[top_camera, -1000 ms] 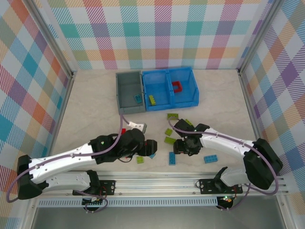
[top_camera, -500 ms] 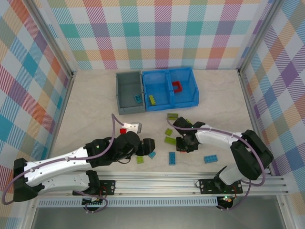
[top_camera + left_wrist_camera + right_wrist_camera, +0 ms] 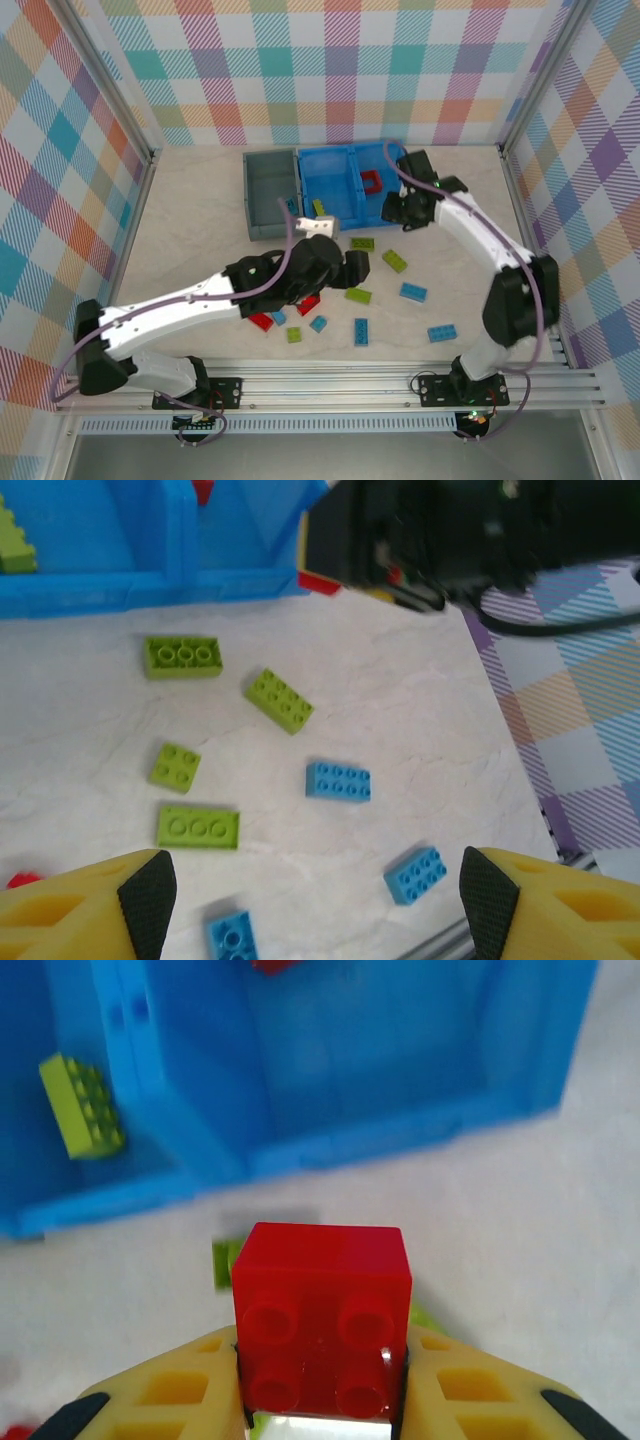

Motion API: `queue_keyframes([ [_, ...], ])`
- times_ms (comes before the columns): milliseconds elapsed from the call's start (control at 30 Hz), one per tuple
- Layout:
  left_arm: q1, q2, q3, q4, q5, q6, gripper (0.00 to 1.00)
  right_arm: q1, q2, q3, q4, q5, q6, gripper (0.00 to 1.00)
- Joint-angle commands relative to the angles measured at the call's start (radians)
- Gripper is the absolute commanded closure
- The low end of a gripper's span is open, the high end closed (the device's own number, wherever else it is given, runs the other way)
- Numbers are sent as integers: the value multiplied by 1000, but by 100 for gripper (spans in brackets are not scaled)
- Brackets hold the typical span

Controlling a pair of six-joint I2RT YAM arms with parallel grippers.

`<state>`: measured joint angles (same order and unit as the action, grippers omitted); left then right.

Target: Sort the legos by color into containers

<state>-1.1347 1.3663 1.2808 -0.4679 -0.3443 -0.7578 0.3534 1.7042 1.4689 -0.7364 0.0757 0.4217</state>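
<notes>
Since a second ago my right arm has swung from the loose pile in the near middle out to the far side. The left arm has reached farther right and away from me. The right gripper (image 3: 320, 1405) is clamped on a red brick (image 3: 322, 1310), studs toward the wrist camera. In the overhead view it sits at the near right corner of the blue bin (image 3: 350, 152). From the right wrist, the brick hangs over the table (image 3: 200, 230), just on the near side of the bin's near wall.

The bin's right compartment holds the red frame (image 3: 372, 183), and its left one holds a green brick (image 3: 318, 208). The grey bin (image 3: 250, 195), right beside the blue one on its left, has a blue brick (image 3: 288, 205) in it.

My left gripper (image 3: 318, 895) has its jaws wide apart with nothing between them. It is above the loose legos (image 3: 338, 781), where its wrist view gives me four green pieces and three blue ones. Overhead, two more red pieces (image 3: 262, 320) lie to the near left of it, close against the arm.
</notes>
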Motion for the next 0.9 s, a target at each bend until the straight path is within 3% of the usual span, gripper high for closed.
queue_keyframes([
  [0,35,59,71,0,27,51,23,-35,168,155,-62,-43,-74,71],
  [267,50,145,171,-40,0,71,24,-62,502,521,-197,-87,-101,67],
  [400,50,147,183,-81,-42,63,24,-64,551,561,-213,-91,-96,55],
  [567,50,115,177,-153,-87,44,25,-64,497,557,-205,-99,-90,44],
  [767,57,75,168,-354,-144,-11,27,-54,321,552,-228,-78,-91,44],
  [867,69,54,126,-494,-142,-91,28,-18,149,430,-191,-62,-89,44],
])
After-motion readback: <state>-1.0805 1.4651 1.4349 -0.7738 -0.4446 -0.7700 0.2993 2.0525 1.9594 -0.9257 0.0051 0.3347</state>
